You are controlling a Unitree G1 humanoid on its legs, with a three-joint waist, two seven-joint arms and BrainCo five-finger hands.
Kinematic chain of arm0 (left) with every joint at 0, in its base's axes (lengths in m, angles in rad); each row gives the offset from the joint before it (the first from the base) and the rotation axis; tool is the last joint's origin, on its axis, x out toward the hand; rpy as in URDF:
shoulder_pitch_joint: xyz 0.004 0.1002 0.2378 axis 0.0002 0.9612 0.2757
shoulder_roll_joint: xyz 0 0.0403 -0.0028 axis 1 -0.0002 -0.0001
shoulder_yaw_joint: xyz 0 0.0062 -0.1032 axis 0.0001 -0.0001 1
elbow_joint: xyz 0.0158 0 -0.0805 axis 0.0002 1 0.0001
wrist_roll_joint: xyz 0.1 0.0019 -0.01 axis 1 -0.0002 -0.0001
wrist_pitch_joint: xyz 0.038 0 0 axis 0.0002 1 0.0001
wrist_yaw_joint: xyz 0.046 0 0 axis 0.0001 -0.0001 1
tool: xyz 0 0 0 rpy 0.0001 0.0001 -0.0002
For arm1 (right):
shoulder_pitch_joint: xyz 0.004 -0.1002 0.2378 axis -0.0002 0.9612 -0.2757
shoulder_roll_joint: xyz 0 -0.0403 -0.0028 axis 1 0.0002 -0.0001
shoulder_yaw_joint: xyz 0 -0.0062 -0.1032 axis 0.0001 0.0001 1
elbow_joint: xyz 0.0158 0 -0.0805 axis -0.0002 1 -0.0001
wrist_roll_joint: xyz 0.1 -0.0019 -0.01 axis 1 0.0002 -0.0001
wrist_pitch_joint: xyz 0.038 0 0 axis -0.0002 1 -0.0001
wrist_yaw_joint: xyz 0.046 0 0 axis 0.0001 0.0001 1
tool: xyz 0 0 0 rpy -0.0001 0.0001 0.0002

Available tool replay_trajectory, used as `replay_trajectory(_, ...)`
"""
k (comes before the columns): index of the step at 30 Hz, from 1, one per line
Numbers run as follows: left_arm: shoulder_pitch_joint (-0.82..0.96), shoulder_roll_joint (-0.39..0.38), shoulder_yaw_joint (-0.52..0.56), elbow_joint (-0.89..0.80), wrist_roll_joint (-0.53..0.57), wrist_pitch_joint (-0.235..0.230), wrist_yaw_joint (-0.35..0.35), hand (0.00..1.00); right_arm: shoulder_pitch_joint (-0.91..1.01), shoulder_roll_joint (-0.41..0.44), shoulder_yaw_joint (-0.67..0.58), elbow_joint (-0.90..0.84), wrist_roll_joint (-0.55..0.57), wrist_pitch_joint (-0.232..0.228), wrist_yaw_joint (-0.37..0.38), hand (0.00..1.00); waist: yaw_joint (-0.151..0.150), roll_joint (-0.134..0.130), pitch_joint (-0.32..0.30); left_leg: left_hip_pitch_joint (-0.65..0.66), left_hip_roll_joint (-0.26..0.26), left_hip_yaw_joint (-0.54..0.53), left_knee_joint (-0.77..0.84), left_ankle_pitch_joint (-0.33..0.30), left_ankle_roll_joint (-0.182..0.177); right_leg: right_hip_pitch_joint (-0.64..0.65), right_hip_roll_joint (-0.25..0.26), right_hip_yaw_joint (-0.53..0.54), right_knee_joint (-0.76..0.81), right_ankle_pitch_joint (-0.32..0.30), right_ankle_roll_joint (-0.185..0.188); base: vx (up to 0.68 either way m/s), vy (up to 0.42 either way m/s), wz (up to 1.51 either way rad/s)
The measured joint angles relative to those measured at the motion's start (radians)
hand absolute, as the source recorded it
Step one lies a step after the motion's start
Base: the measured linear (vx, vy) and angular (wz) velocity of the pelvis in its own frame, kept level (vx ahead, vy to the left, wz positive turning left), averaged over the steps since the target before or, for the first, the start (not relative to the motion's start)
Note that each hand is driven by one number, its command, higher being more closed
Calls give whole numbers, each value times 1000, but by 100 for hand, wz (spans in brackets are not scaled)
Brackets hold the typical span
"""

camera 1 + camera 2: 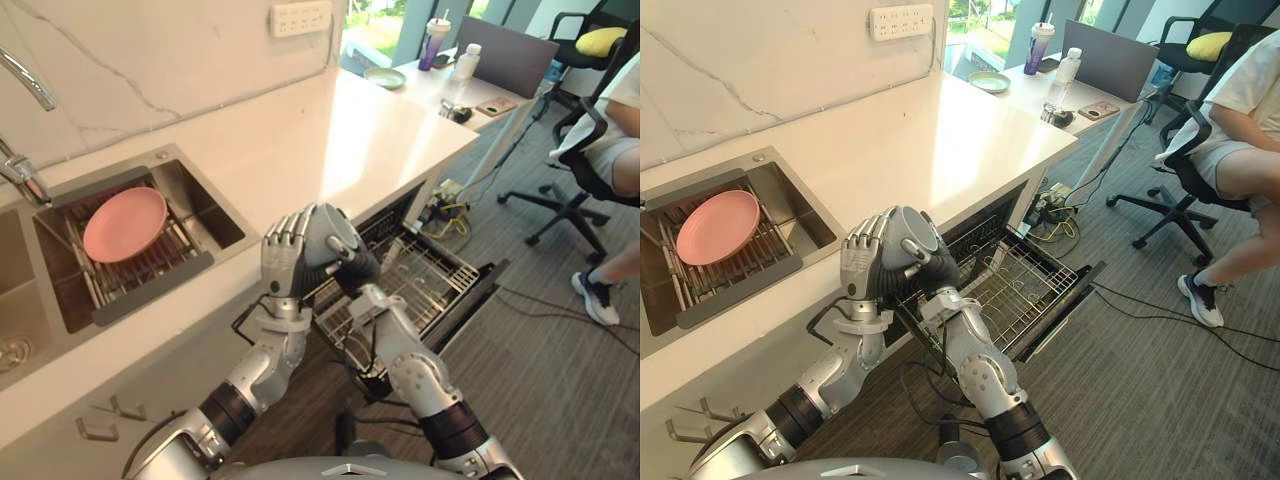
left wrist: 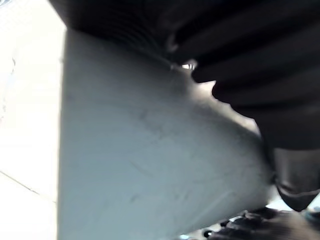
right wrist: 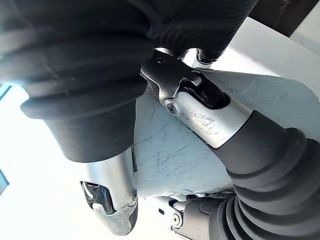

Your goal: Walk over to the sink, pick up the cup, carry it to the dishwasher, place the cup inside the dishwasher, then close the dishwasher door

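A grey cup [image 1: 330, 234] is held in the air at the counter's front edge, above the open dishwasher [image 1: 478, 296]. My left hand [image 1: 285, 256] wraps it from the left with its fingers curled over the cup's side. From the right, my right hand [image 1: 358, 268] reaches around the same cup, its thumb and fingers open at the wall of the cup [image 3: 175, 150]. The left wrist view looks along the pale side of the cup [image 2: 150, 150]. Below the cup the dishwasher's wire rack [image 1: 425, 283] is pulled out over the lowered door.
A pink plate [image 1: 124, 223] lies on a rack in the sink [image 1: 195, 262] to the left, under the faucet [image 1: 22, 175]. A person sits on an office chair [image 1: 585, 175] at the right. Cables [image 1: 560, 310] run over the floor beside the desk [image 1: 450, 85].
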Motion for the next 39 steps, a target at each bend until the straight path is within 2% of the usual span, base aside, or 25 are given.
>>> replay_trajectory(9,-5,0,-6,1,0,28,5,100,-8,20,13,12,-5,-16,-33,0,-4,0,0,0,-1,1,0,0,0,0,0,0,0,0,0,0,0,0)
replay_trajectory(10,-5,0,-9,1,0,35,5,100,-8,21,13,12,-5,-16,-33,100,-5,0,0,0,-1,1,0,0,0,0,0,0,0,0,0,0,0,0)
replay_trajectory(15,-18,0,-15,0,-4,52,5,100,-8,22,17,14,-2,-17,-30,100,-5,0,0,0,-1,1,0,0,0,0,-1,0,1,0,0,0,0,0)
replay_trajectory(29,-42,10,-32,-11,-8,47,27,100,-8,22,55,14,-26,-131,-30,100,2,0,0,-8,-1,-10,4,2,1,0,-2,-8,1,0,0,0,0,1)
replay_trajectory(30,-42,10,-32,-12,-8,45,27,0,-8,22,58,14,-32,-137,-30,100,3,0,0,-8,-1,-10,4,2,1,0,-2,-8,1,0,0,0,0,0)
replay_trajectory(32,-42,10,-35,-14,-8,25,30,0,-12,24,69,14,-77,-179,-36,100,3,0,0,-9,-1,-10,5,2,1,-1,-2,-8,1,0,-1,0,0,0)
replay_trajectory(35,-46,7,-37,-17,-9,4,46,0,-26,27,74,14,-94,-203,-58,100,2,0,0,-9,-1,-10,5,2,1,-1,-2,-8,1,0,-1,0,0,0)
replay_trajectory(39,-51,6,-37,-16,-14,-28,51,0,-29,57,80,14,-123,-260,-125,100,1,1,0,-9,-2,-10,5,2,1,-3,-2,-7,2,0,-1,0,0,0)
